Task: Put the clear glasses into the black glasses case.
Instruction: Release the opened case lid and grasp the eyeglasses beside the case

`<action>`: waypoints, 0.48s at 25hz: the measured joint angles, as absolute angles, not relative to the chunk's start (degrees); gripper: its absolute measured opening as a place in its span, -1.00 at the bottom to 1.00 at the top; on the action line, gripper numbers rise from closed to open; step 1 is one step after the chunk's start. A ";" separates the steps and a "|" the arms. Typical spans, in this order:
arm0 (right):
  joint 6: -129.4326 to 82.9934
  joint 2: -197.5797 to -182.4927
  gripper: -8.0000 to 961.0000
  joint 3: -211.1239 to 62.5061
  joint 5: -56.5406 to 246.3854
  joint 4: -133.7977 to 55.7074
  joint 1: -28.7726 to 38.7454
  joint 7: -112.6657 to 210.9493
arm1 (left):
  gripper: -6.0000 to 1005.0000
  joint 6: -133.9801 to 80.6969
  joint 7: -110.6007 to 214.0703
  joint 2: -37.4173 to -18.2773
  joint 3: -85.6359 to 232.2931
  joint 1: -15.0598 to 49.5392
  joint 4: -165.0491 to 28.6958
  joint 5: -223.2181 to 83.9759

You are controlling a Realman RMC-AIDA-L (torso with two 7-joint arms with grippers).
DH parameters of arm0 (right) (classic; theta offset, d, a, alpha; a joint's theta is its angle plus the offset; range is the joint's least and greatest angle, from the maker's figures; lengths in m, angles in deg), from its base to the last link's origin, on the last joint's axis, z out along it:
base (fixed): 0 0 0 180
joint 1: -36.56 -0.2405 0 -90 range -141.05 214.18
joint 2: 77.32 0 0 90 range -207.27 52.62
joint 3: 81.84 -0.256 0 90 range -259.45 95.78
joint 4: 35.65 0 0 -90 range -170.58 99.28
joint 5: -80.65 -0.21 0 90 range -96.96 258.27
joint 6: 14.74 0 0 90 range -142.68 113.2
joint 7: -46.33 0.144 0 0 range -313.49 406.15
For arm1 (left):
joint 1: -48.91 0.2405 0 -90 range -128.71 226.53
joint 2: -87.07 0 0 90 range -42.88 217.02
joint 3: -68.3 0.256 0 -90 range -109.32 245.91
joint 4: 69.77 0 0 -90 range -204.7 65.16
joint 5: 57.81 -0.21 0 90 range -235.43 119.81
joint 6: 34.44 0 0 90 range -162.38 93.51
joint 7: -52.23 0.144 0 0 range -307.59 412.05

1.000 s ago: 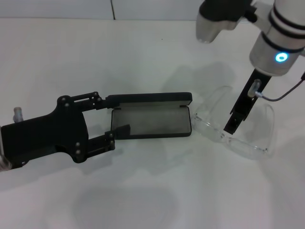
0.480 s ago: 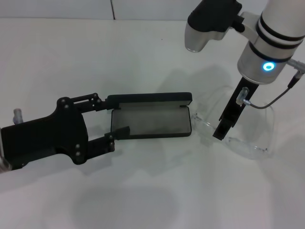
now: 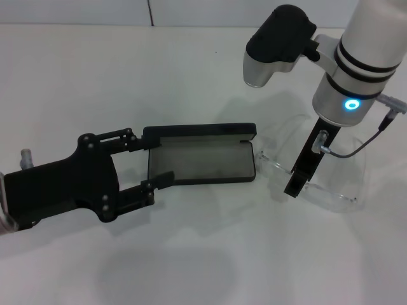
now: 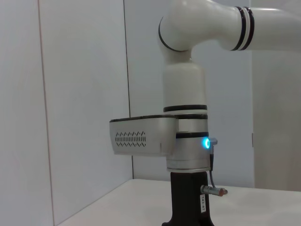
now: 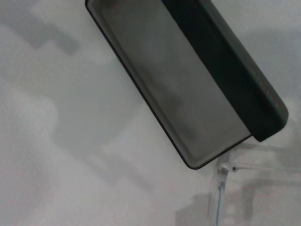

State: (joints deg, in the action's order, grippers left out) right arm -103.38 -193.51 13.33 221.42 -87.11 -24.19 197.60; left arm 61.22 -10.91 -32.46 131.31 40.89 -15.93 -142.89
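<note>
White counter fills the head view, with a pale wall line along its far edge. On it lies the black glasses case, lid swung up and back, its grey lining exposed and holding nothing. The left gripper sits at the case's left end, its two black fingers spread apart: one finger reaches to the lid's corner, the other lies by the tray's near left corner. It is released, not clamped on anything.

Just beside the case's right end rest the clear glasses, on the counter outside the case, one transparent corner close to the case's edge. The right gripper points down into the glasses near their left part, its dark tip at the front rim; whether it is clenched or released I cannot tell.

From the right wrist view the open case runs diagonally, with a sliver of the clear frame just past its end.
</note>
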 joint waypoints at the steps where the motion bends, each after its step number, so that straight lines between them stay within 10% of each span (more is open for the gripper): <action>1: -103.14 -193.51 0.41 13.51 221.41 -86.95 -24.19 197.68 | 0.17 61.22 -10.81 -32.46 131.31 40.89 -15.93 -142.89; 12: -102.60 -193.51 0.40 13.67 221.36 -85.86 -24.19 197.84 | 0.17 61.28 -10.37 -32.46 131.31 40.89 -15.98 -142.89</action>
State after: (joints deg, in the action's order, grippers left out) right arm -102.60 -193.51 13.67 221.36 -85.86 -24.19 197.84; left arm 61.28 -10.37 -32.46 131.31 40.89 -15.98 -142.89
